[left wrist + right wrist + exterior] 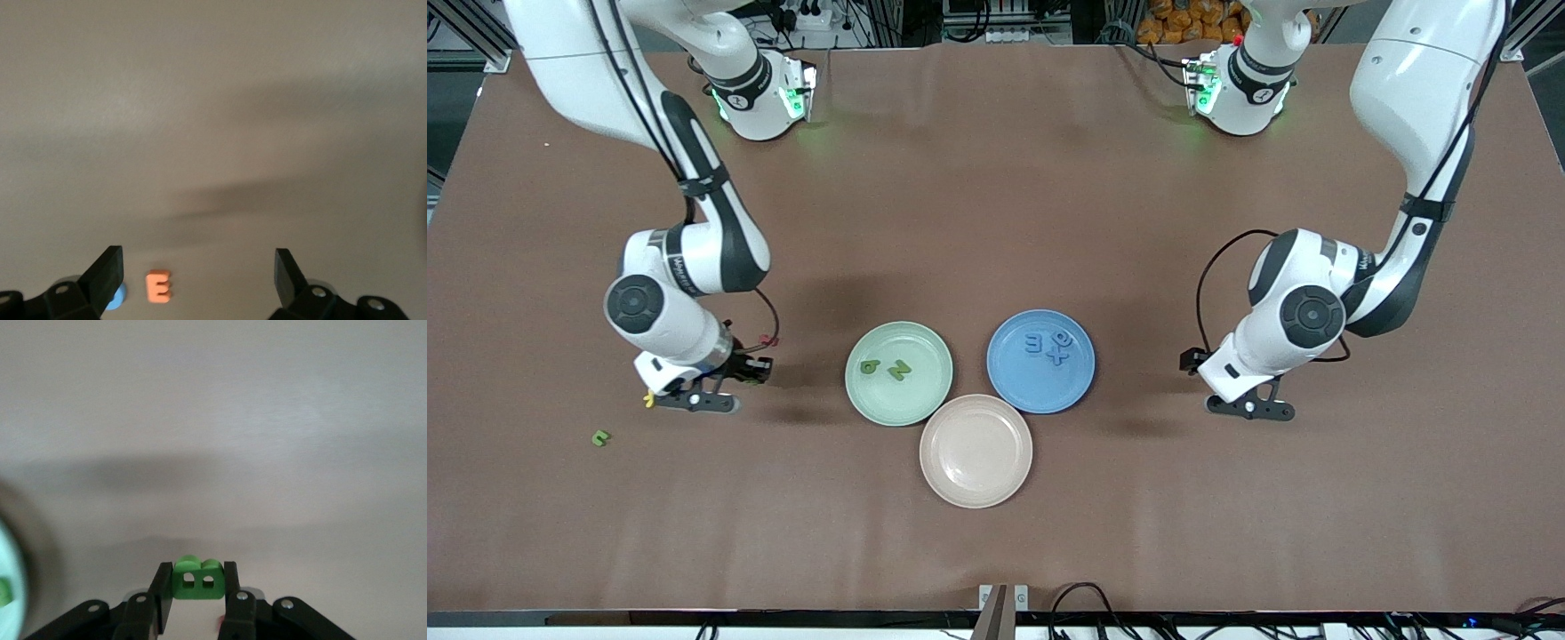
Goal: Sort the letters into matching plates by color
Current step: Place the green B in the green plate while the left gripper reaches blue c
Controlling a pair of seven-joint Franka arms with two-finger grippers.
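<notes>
Two views disagree on detail: only my right wrist view shows my right gripper (193, 590) clenched on a green letter (195, 579), hidden from the front. My left gripper (199, 277) hangs released over an orange letter E (159, 286); a blue piece (115, 299) sits half-hidden by one finger.
</notes>
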